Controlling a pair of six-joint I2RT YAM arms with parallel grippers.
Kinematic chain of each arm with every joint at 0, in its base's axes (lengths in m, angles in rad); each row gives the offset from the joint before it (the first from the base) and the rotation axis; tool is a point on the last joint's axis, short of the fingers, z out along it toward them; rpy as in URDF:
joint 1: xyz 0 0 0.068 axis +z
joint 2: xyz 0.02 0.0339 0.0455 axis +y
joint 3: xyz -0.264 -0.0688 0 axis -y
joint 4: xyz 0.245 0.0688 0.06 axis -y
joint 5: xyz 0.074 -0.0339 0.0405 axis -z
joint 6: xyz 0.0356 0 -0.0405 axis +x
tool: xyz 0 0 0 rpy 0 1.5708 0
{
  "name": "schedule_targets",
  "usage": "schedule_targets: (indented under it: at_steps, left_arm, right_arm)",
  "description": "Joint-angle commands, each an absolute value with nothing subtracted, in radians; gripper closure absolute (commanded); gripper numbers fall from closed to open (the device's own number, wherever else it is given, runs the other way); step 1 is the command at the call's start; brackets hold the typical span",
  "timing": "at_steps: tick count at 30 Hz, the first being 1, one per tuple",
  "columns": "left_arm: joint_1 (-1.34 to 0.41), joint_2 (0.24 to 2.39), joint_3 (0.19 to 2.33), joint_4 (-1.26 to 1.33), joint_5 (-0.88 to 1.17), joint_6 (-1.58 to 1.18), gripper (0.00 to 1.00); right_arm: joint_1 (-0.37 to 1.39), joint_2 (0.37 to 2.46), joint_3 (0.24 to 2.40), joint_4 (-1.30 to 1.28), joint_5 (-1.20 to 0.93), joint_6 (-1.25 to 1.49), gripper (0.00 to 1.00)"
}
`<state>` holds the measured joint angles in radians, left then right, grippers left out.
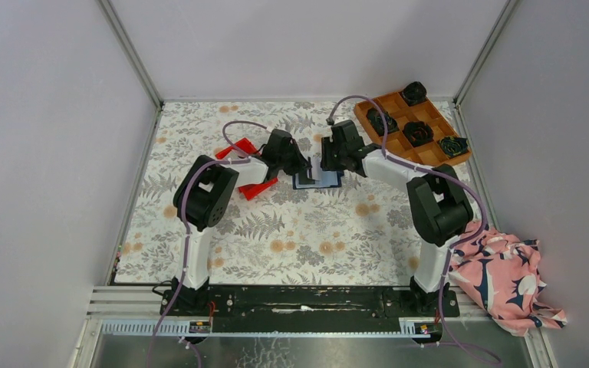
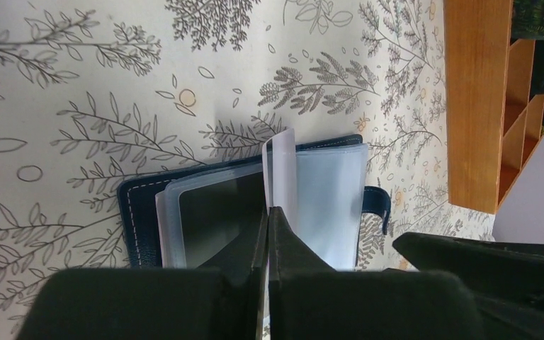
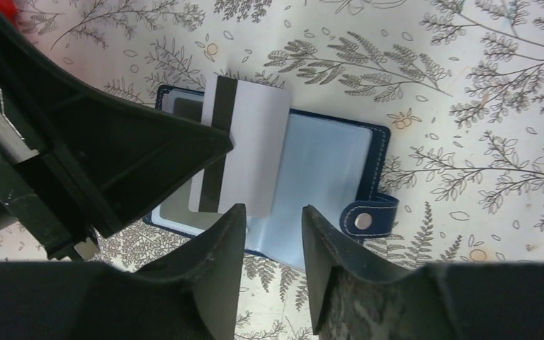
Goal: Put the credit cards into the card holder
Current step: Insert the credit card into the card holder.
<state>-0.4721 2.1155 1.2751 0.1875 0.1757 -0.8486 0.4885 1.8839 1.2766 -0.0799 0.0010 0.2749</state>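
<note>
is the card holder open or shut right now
Open: the card holder lies spread flat, its clear inner sleeves facing up and its snap tab unfastened, sticking out past the edge.

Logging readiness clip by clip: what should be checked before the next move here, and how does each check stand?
1. White card held by the left fingers: ok, they are shut on its end.
2. Card holder lying open, pockets up: ok.
3. Card's edge started into a pocket: cannot tell; it sits over the holder's middle.
4. Right fingers free to help: ok, apart, with nothing between them.
5. Snap tab clear of the pockets: ok, it sticks out sideways.
6. Second card located: cannot tell; no view settles it.
</note>
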Motion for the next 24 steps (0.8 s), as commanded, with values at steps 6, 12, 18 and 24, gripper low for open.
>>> schedule_targets:
  at_steps: [6, 12, 18, 24]
  left_arm:
    - [-0.5, 2.118, 1.222, 0.013, 0.127, -0.778, 1.0]
    - [-0.499, 2.098, 1.224, 0.008, 0.117, -0.778, 0.99]
    - [-0.485, 2.074, 1.231, -0.008, 0.111, -0.776, 0.95]
    - [-0.465, 2.045, 1.214, -0.003, 0.126, -0.779, 0.95]
  right_arm:
    - [0.501, 1.925, 1.258, -0.063, 0.007, 0.262, 0.7]
    - [0.5, 2.001, 1.261, -0.09, 0.01, 0.285, 0.72]
    - [0.499, 2.024, 1.23, -0.082, 0.068, 0.346, 0.74]
    - [0.499, 2.009, 1.204, -0.078, 0.096, 0.359, 0.75]
